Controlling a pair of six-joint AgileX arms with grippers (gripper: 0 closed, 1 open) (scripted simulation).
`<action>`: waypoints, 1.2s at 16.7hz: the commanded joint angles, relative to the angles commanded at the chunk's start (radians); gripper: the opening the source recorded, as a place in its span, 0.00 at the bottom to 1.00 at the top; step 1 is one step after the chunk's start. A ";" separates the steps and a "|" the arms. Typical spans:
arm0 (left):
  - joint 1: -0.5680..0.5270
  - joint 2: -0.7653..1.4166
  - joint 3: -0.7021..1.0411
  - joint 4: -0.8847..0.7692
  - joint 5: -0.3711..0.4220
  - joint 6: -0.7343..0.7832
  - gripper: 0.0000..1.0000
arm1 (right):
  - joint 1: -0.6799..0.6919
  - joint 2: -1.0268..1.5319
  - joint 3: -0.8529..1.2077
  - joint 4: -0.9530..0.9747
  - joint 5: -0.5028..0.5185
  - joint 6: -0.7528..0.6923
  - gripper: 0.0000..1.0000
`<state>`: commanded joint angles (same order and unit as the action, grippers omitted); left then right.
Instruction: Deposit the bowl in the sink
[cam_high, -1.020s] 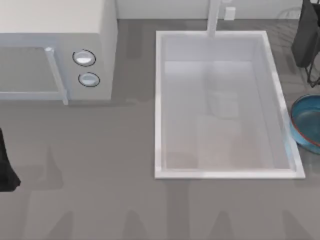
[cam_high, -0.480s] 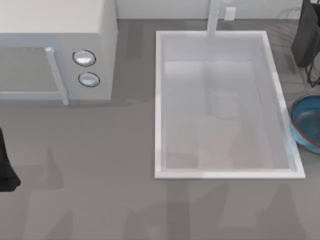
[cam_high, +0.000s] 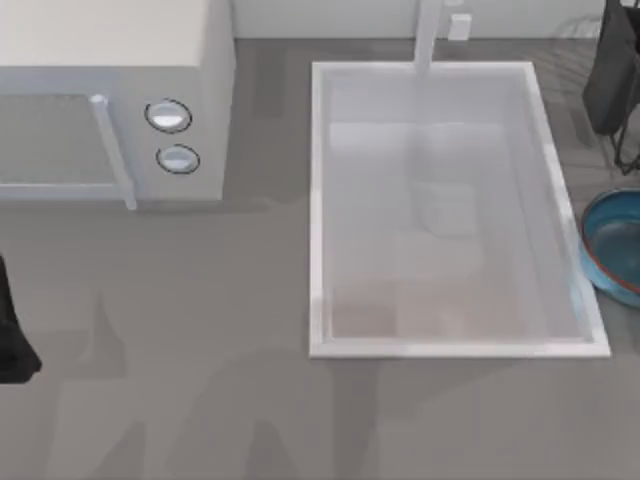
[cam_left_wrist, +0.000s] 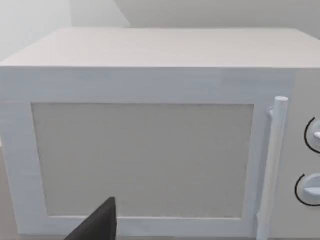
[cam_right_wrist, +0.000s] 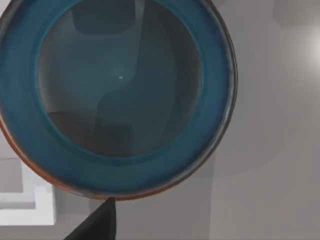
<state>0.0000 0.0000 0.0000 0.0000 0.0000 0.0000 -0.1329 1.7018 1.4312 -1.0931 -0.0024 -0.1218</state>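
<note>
Top view shows the bowl (cam_high: 612, 246) resting on the table (cam_high: 200, 380) at the far right, just beside the sink's (cam_high: 318, 210) right rim and outside the basin, with its right part cut off by the picture's edge. A faucet post (cam_high: 428, 35) rises from the sink's far short side. Right arm (cam_high: 612, 75) is out of the top view; whether its fingers are spread or closed cannot be told. Right wrist view looks straight down into the bowl (cam_right_wrist: 117, 95), its dark blue inside ringed by the reddish-brown rim; a single dark fingertip (cam_right_wrist: 97, 225) juts in just outside that rim, apart from it, and a white corner of the sink (cam_right_wrist: 27, 205) sits close by. Left arm (cam_high: 12, 330) stays parked at the table's left edge, mostly cut off. Left wrist view faces the microwave (cam_left_wrist: 145, 150) door, its handle (cam_left_wrist: 272, 165) and two knobs partly cropped, with one dark fingertip (cam_left_wrist: 97, 225) in the foreground; the state of that gripper's fingers cannot be told either.
</note>
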 joint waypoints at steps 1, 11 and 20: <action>0.000 0.000 0.000 0.000 0.000 0.000 1.00 | -0.006 0.069 0.065 -0.044 -0.001 -0.004 1.00; 0.000 0.000 0.000 0.000 0.000 0.000 1.00 | -0.027 0.324 0.317 -0.201 -0.011 -0.022 1.00; 0.000 0.000 0.000 0.000 0.000 0.000 1.00 | -0.022 0.382 0.117 0.068 -0.011 -0.015 1.00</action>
<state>0.0000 0.0000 0.0000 0.0000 0.0000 0.0000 -0.1546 2.0840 1.5480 -1.0256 -0.0131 -0.1369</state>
